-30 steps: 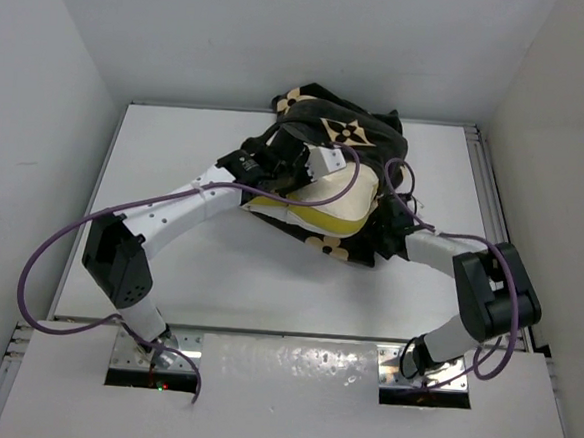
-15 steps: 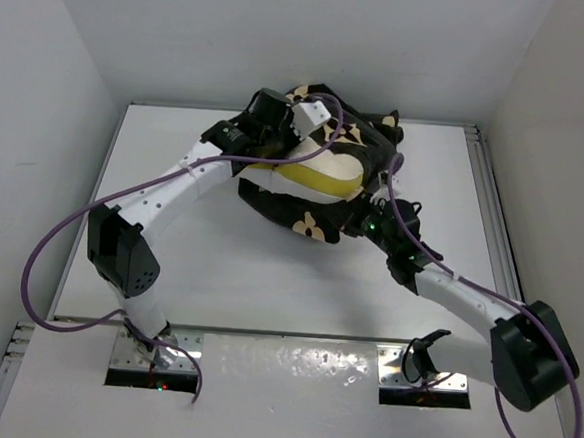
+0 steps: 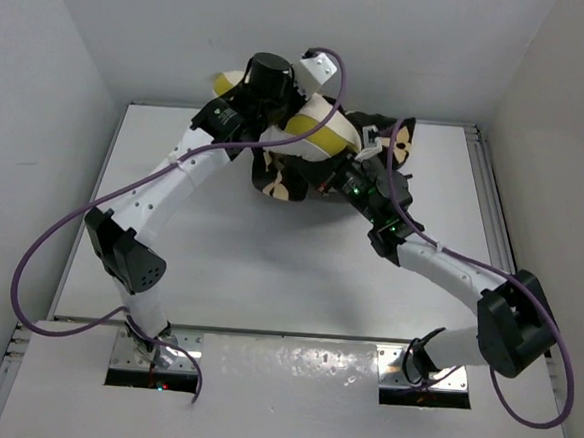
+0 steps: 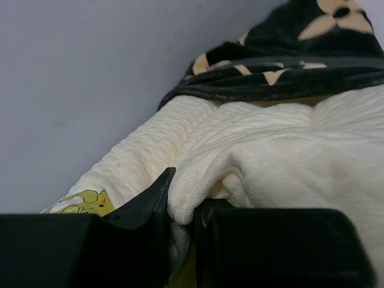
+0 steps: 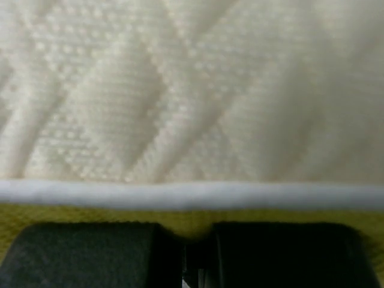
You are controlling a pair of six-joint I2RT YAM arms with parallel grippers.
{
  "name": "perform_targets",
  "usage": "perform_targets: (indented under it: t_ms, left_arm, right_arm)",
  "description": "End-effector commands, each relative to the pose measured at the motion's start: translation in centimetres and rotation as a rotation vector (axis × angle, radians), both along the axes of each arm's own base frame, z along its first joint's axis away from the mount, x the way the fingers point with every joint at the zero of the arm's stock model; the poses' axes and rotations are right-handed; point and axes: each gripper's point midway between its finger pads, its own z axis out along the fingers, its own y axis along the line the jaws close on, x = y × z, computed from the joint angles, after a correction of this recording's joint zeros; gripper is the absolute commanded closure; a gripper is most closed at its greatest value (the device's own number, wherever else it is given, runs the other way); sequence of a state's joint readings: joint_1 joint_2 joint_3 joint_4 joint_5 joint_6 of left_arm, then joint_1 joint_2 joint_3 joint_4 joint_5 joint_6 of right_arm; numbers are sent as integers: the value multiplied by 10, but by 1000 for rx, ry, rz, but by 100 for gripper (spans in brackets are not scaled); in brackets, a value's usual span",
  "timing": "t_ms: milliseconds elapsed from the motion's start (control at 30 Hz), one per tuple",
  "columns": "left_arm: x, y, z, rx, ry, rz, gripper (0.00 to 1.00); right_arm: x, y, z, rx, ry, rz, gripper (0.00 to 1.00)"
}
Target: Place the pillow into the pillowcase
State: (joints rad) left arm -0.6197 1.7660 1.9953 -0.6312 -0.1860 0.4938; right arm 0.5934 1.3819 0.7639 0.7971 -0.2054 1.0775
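Just hoisted the pillow point(image 3: 318, 131) off the surface point(image 3: 268, 277) toward 12 o'clock, with the pillowcase point(image 3: 277, 183) dragged along and bunched at its 6 o'clock. Swung the right end effector point(image 3: 340, 177) in from 3 o'clock too, and snapped it closed. Probably setting up to work the case further on; so far only one end looks covered. Pinching a fold of cream quilting with the left end effector point(image 4: 183, 204), nearly closed. Pressing the right one together against the yellow-green side band; cannot tell whether any fabric is caught.
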Motion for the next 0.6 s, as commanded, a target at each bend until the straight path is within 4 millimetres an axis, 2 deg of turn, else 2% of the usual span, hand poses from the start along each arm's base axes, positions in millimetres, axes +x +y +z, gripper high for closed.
perform_targets:
  t_ms: [0,33,67,100,200,233,300,333,367,467,500,567]
  left_arm:
    - [-11,-43,53,-128,-118,-102,100]
    - [-11,-42,54,-118,-126,-98,100]
    - [-8,-34,60,-109,-145,-70,100]
    - [-5,-30,61,-85,-158,-60,100]
    - [3,-8,68,-52,-182,-15,100]
    - [3,-2,71,-24,-196,-9,100]
    - [0,-5,69,17,-202,-16,100]
    - [-3,-13,65,32,-197,-48,100]
    - [-12,-27,57,60,-186,-96,100]
    - [-28,-60,17,110,-113,-203,100]
    - [-31,-66,-14,152,-60,-225,100]
    - [-35,-75,-46,180,-18,-249,100]
  right_arm:
    - [-94,15,196,292,-510,249,100]
    - [-100,17,206,272,-539,255,100]
    - [-98,23,203,192,-529,248,100]
    - [-106,21,227,187,-567,245,100]
    - [-125,1,260,202,-612,214,100]
    - [-130,-13,275,216,-630,174,100]
    - [-126,-19,279,186,-604,133,100]
    - [-125,-21,283,176,-604,119,100]
    - [-125,-21,289,177,-603,114,100]
    - [-116,-19,286,179,-552,117,100]
    - [-114,-22,286,183,-544,107,100]
    - [-116,-31,292,198,-534,89,100]
